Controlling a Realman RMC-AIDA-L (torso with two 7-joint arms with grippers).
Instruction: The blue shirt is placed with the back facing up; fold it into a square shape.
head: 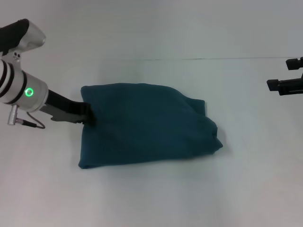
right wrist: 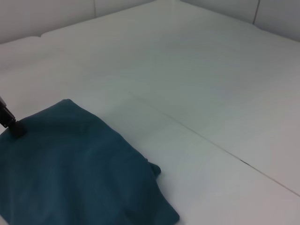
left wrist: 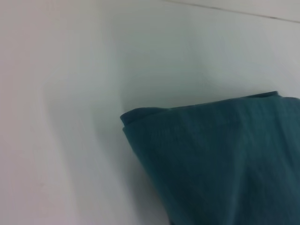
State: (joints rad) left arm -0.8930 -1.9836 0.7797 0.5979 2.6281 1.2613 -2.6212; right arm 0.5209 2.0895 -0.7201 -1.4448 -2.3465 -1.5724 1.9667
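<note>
The blue shirt [head: 147, 125] lies folded into a rough, puffy rectangle in the middle of the white table [head: 189, 198]. Its right end is rounded and bunched. It also shows in the left wrist view [left wrist: 225, 154] and in the right wrist view [right wrist: 70, 164]. My left gripper [head: 88, 116] is low on the table at the shirt's left edge, touching the fabric near the far-left corner. Its dark tip also shows in the right wrist view [right wrist: 14, 126]. My right gripper [head: 278, 74] is open and empty, parked off to the far right, well away from the shirt.
The white table extends around the shirt on all sides. A thin seam line [head: 213, 58] runs across the far part of the table. A grey cable [head: 28, 124] hangs from my left wrist.
</note>
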